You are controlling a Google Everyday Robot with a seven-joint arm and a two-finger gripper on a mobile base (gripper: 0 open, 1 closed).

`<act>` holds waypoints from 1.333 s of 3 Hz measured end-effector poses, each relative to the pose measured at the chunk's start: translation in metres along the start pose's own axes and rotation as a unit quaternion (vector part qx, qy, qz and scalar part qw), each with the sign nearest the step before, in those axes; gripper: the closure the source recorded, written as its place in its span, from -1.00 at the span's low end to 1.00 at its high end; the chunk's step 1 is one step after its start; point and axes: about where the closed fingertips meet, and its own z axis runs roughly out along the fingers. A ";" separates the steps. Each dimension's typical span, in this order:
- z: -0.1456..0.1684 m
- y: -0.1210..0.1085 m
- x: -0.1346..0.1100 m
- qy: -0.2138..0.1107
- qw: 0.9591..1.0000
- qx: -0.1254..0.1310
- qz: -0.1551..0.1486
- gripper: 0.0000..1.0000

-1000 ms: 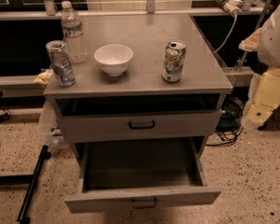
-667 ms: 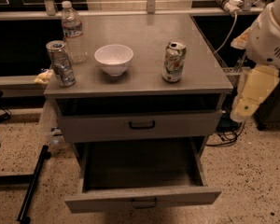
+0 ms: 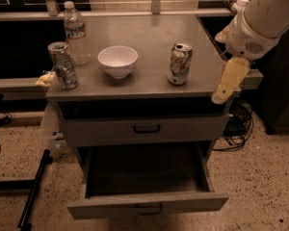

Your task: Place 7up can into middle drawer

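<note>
The 7up can [image 3: 179,64], pale white and green with a silver top, stands upright on the right part of the grey cabinet top [image 3: 149,32]. The middle drawer [image 3: 147,203] is pulled out below, and the part of its inside that shows holds nothing. The like drawer above it [image 3: 144,129] is shut. My gripper [image 3: 222,91] hangs from the white arm at the cabinet's right edge. It is to the right of the can, a little lower, and apart from it. It holds nothing that I can see.
A white bowl [image 3: 118,60] stands at the middle of the top. A darker silver can [image 3: 62,65] and a water bottle [image 3: 75,32] stand at the left. Black cables [image 3: 238,129] lie on the floor to the right, and a black pole [image 3: 33,191] lies to the left.
My arm and gripper have moved left and slightly down, from beside the cabinet to its right edge near the can. The can and the drawers have not moved.
</note>
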 end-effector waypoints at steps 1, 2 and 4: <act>0.031 -0.045 -0.019 -0.041 0.999 0.007 -0.001 -1.00; 0.051 -0.081 -0.036 -0.077 0.997 0.009 0.007 -1.00; 0.088 -0.111 -0.070 -0.140 0.988 -0.027 0.053 -1.00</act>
